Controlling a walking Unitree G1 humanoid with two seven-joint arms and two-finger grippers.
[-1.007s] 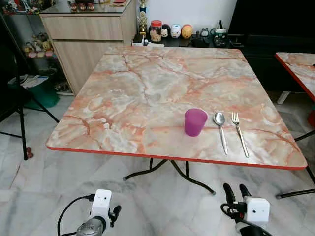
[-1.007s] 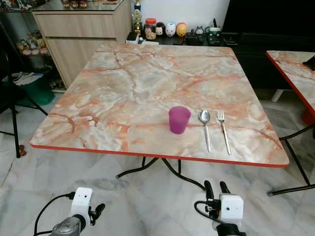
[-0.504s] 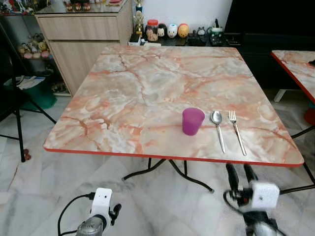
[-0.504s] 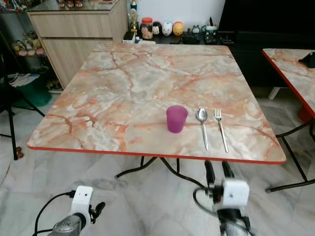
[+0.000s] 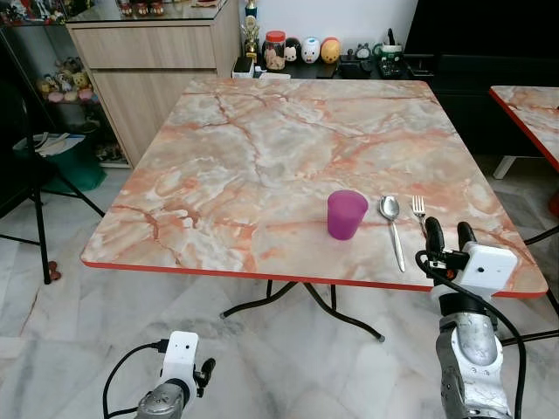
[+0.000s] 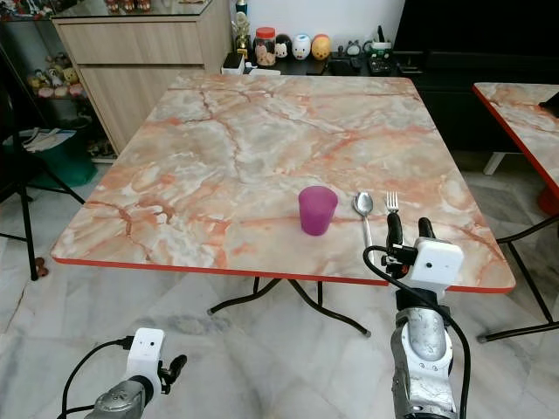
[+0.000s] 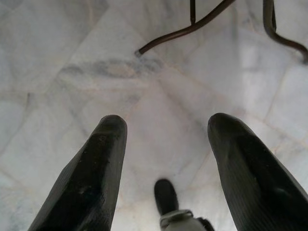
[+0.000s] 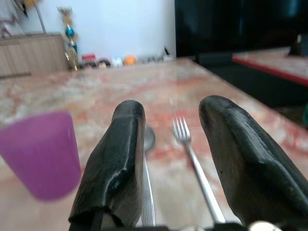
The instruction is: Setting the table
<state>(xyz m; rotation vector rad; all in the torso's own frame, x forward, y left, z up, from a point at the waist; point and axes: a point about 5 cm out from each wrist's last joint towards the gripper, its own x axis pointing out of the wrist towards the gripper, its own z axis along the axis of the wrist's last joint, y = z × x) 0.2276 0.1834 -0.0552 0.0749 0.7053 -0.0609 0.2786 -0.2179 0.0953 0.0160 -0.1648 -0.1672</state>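
Change: right claw (image 5: 445, 236) risen from below the table (image 5: 262, 157) edge to the near edge, fingers apart, poised over the fork (image 5: 418, 208) handle; likely a reach to pick up or shift the cutlery. Left claw (image 7: 163, 144) high over the floor, fingers apart, idle.

Count, near right part of table: purple cup (image 5: 347, 215), one; spoon (image 5: 390, 212), one, just beside; fork, one.

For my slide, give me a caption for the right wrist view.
Open right gripper lined up over the fork, spoon and purple cup alongside on the marble table.
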